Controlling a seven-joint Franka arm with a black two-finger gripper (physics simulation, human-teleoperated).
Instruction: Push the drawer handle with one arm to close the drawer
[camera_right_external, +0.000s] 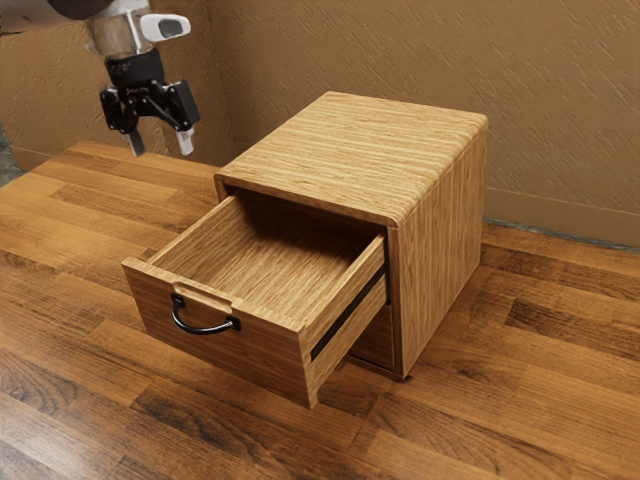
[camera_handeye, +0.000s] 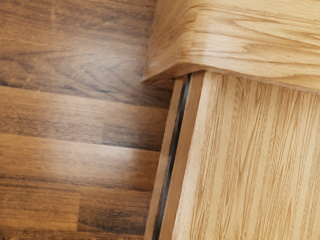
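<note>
so the drawer (camera_right_external: 270, 262) is hanging well out of the cabinet (camera_right_external: 350, 150), and the handle (camera_right_external: 207, 329) is on its front panel (camera_right_external: 270, 355), facing away from the cabinet. the claw (camera_right_external: 162, 143) is up in the air beside all this, fingers spread apart, nothing in them, touching nothing.

biggest worry imo is the route. if it drops before it's properly round the outside of the front panel, it could clip the drawer's side wall or end up inside the drawer, and then it can't push from the front at all. so i'd swing it wide and only then go down to handle height.

second thing, the handle is a curved bar with a gap behind it. a spread finger could poke in there and snag, so narrowing the claw first seems smart. shove near one end and the drawer might twist and bind on its runner (camera_handeye: 172, 145). too high and it could skid over the top edge. push too hard and the cabinet might scoot along the worktop (camera_right_external: 150, 420) instead.
</note>
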